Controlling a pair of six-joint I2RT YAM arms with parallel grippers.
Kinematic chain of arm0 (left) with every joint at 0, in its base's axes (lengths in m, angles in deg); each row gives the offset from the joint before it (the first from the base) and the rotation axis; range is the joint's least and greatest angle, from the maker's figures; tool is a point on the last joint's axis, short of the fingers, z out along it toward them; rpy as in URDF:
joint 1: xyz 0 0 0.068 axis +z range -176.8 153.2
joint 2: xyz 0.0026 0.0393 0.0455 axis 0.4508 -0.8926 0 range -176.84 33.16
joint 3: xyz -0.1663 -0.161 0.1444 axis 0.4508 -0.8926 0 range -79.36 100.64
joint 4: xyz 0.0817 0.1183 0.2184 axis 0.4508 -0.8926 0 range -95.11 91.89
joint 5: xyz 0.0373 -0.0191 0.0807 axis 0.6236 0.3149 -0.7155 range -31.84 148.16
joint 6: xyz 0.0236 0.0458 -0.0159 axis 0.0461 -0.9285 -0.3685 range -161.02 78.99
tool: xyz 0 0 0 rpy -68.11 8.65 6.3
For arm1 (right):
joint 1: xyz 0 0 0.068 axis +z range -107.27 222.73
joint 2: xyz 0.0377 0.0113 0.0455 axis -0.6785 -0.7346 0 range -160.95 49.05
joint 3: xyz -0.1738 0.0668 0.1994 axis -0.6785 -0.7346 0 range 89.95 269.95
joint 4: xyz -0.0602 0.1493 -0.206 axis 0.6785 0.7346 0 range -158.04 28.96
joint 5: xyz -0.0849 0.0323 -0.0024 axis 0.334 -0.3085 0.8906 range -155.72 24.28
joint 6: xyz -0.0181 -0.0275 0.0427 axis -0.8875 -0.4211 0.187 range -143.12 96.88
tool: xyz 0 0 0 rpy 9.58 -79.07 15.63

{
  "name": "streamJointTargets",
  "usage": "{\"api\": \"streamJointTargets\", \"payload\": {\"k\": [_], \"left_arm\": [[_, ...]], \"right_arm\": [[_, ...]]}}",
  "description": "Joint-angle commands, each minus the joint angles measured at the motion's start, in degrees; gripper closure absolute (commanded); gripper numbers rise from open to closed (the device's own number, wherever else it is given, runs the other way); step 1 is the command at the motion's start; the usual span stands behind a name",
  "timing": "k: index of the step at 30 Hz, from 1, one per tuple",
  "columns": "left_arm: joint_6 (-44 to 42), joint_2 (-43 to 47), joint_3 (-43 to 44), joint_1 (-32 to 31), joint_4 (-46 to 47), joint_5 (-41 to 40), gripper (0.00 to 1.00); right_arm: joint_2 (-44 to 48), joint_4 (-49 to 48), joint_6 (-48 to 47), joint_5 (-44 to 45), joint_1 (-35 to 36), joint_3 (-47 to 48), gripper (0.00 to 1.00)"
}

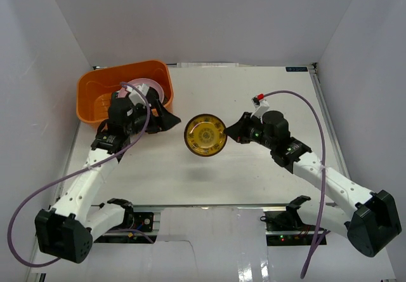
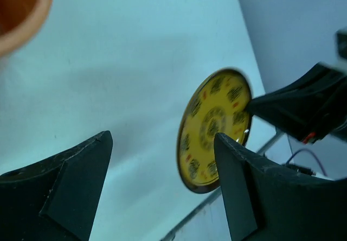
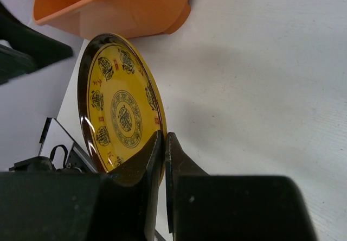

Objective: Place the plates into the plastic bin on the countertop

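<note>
A yellow-patterned round plate (image 1: 205, 134) with a dark rim hangs over the middle of the countertop (image 1: 266, 91). My right gripper (image 1: 229, 131) is shut on its right rim; the right wrist view shows the plate (image 3: 119, 105) pinched edge-on by the gripper (image 3: 164, 143). My left gripper (image 1: 170, 120) stands open just left of the plate, nothing between its fingers (image 2: 70, 186). In the left wrist view the plate (image 2: 209, 127) shows beyond the gripper (image 2: 162, 148). The orange plastic bin (image 1: 101, 88) sits at the back left with a pale pink plate (image 1: 155, 90) inside, partly hidden by my left arm.
White walls close in the countertop on the left, back and right. The bin's corner (image 2: 21, 13) shows at the top left of the left wrist view and its side (image 3: 124, 7) beyond the plate in the right wrist view. Cables trail from both arms.
</note>
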Motion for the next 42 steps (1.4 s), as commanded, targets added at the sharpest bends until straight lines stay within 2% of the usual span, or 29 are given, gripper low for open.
{"api": "streamJointTargets", "payload": {"k": [1, 6, 9, 10, 14, 16, 17, 18, 20, 21, 22, 24, 28, 31, 33, 37, 42], "left_arm": [[-2.73, -3.98, -4.54, -1.84, -2.69, 9.97, 0.14], [-3.01, -7.05, -5.95, -2.64, 0.55, 14.0, 0.19], [-1.95, -8.99, -6.57, -3.51, 4.34, 16.4, 0.38], [-1.69, -9.26, -6.31, -3.69, 5.04, 16.49, 0.54], [-0.02, -9.52, -5.61, -3.78, 6.72, 16.05, 0.91], [0.33, -9.0, -4.64, -3.78, 6.98, 14.66, 0.99], [0.86, -8.56, -3.42, -3.78, 6.9, 13.42, 1.0], [1.04, -8.12, -2.45, -3.78, 6.2, 11.85, 1.0], [0.34, -7.68, 2.64, -3.6, 4.44, 6.23, 1.0], [-0.45, -7.76, 4.92, -3.43, 2.17, 4.12, 1.0], [-1.33, -8.2, 7.2, -2.56, 1.1, 0.18, 1.0], [-3.52, -10.48, 14.32, -0.45, -1.09, -2.4, 1.0], [-1.87, -16.1, 21.37, 10.78, -4.62, -7.04, 1.0], [2.26, -17.17, 17.96, 17.54, 1.52, -8.99, 1.0], [3.14, -19.79, 17.34, 19.33, 2.68, -13.65, 1.0], [3.06, -27.27, 20.32, 24.77, 0.12, -14.97, 1.0], [2.18, -32.89, 21.29, 26.89, 0.13, -17.18, 1.0]], "right_arm": [[-1.66, -5.43, -0.39, -2.77, 0.38, 3.14, 0.92], [-3.69, -7.89, 0.67, -4.97, 0.38, 3.06, 0.92], [-4.04, -8.25, 0.67, -5.42, 0.38, 2.79, 0.92], [-3.95, -8.25, 0.67, -5.24, 0.46, 2.62, 0.92], [-2.99, -8.34, 0.49, -4.8, 0.38, 1.48, 0.92], [-2.11, -8.34, 0.58, -4.98, 0.38, 1.04, 0.89], [-1.76, -7.9, 0.58, -4.63, 0.38, 1.04, 0.81], [-1.32, -7.55, 0.23, -4.54, 0.46, 0.86, 0.59], [1.22, -6.32, -0.03, -3.31, 0.46, -0.19, 0.41], [3.41, -5.88, -0.64, -2.7, 0.38, -0.63, 0.27], [4.47, -4.92, -1.08, -2.17, 0.38, -1.24, 0.2], [6.76, -3.77, -1.96, -1.81, 0.38, -2.65, 0.12], [11.68, -2.27, -2.67, -1.9, 0.38, -5.72, 0.12], [12.39, -2.27, -2.67, -2.95, 0.38, -8.28, 0.14], [12.57, -0.78, -2.93, -3.39, 0.38, -9.33, 0.14], [14.24, 0.36, -3.72, -2.52, 0.46, -12.06, 0.14], [16.26, 1.33, -3.9, -1.46, 0.38, -14.61, 0.15]]}}
